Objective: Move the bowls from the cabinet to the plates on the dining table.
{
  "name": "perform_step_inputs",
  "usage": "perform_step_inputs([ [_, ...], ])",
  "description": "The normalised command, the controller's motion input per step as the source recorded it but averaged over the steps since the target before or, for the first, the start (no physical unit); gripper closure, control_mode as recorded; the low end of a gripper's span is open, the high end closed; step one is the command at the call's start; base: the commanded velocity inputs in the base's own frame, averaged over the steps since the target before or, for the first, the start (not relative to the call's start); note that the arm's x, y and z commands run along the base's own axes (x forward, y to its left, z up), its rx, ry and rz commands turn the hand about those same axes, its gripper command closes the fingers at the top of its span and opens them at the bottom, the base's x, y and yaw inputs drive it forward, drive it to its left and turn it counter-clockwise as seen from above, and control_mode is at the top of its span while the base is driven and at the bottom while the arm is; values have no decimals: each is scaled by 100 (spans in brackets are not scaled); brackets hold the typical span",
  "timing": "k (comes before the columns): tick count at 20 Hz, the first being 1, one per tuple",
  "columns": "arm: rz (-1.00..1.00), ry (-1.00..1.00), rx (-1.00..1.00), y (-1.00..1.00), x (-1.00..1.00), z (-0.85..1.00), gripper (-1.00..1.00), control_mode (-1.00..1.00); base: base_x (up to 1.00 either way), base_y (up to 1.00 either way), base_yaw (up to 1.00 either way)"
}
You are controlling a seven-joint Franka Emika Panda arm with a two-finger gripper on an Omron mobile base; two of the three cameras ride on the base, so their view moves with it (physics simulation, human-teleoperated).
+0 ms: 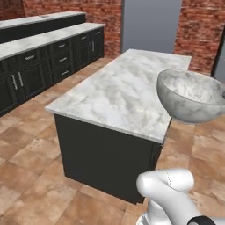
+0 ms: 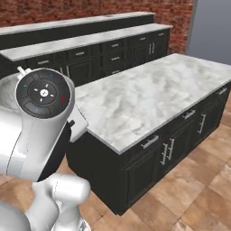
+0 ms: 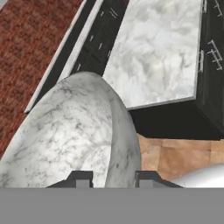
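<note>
1. Marbled white-grey, the round deep bowl (image 1: 191,94) hangs in the air just off the near corner of the long marble-topped dark-sided surface (image 1: 118,92), its rim clenched between the fingers of the tool (image 3: 113,178).
2. You hold it by one wall only, so carry it slowly and keep it level.
3. No plate shows on the top from here; bring one into sight before lowering.
4. Lift clear of the edge before crossing.

We see the counter (image 1: 118,94) bare from its near corner to its far edge, open to approach from above. The marbled bowl (image 1: 191,94) hangs beside its right edge, over the floor (image 1: 26,176).
</note>
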Motion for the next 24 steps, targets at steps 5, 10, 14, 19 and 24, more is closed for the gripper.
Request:
perform_step_inputs([
  [5,0,0,0,0,0,0,100,100,98,100,4],
  [10,0,0,0,0,0,0,100,100,78,100,0],
  [14,0,0,0,0,0,0,100,100,30,100,0],
  [19,0,0,0,0,0,0,100,100,46,100,0],
  [24,0,0,0,0,0,0,100,100,53,100,0],
])
